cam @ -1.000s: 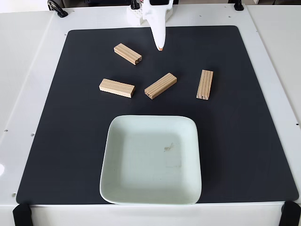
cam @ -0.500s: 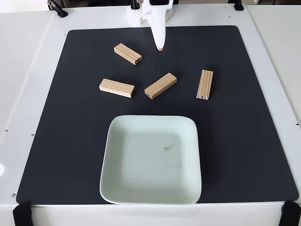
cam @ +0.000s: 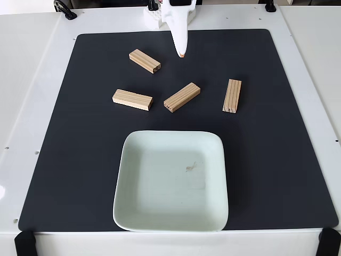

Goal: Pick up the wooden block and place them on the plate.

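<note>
1. From my remote station, the fixed view looks down on a white table covered by a large black mat with rounded corners; black clamps sit at the table's near corners and a dark cable loop lies at the far left edge.

2. The plate, pale mint green and square with rounded corners, rests on the near half of the mat. It holds no block; I see just a small brown speck near its centre.

3. Four wooden blocks lie flat on the mat beyond the plate, each apart from the others: the far-left block, angled; the left block, nearly crosswise; the middle block, diagonal, just beyond the plate's far rim; and the right block, lengthwise with its grooved face up.

4. The white gripper reaches in from the far edge, tapering to a tip over the mat. Its fingers appear pressed together with nothing between them. The far-left block lies just to its left in this view, the middle block a little nearer the camera, and the plate well apart.
</note>
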Action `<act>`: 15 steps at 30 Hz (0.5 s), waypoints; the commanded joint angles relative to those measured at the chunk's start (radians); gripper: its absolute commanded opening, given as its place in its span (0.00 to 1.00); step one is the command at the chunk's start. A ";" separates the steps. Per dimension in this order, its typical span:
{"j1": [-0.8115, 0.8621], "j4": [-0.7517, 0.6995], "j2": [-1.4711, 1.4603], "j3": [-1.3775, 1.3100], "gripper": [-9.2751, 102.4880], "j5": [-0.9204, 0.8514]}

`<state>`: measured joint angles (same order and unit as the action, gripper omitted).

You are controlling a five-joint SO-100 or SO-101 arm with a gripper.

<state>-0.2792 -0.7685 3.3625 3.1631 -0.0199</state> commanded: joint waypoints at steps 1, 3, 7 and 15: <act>-0.005 -0.002 0.005 0.003 0.10 -0.005; -0.005 -0.002 0.005 0.000 0.10 -0.005; -0.015 -0.011 0.000 -0.008 0.10 -0.005; -0.046 -0.014 -0.137 -0.242 0.10 -0.095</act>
<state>-0.3022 -0.7777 3.3011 3.0388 -0.0614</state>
